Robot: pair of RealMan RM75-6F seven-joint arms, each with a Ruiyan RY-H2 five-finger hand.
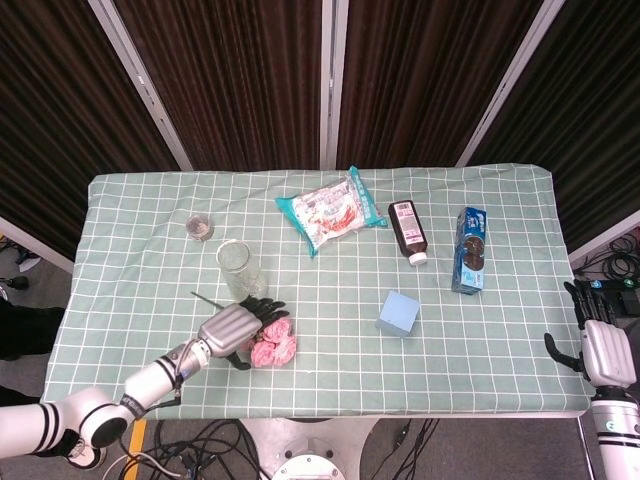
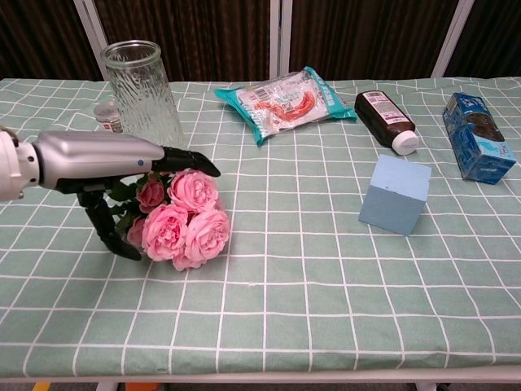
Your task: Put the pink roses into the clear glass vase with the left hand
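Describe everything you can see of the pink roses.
The pink roses are a small bunch of full, round blooms with dark green leaves and stems trailing to the left. They lie on their side on the checked green tablecloth, just in front of the clear glass vase, not in it. The left hand reaches over the stem end, fingers extended across the top and thumb down beside the blooms; a closed grip is not evident.

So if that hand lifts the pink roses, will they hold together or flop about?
The pink roses look like one tied bunch, so they probably lift together. The heads are large against thin stems, so they may droop from the left hand. They seem light, and petals could crush under a firm grip.
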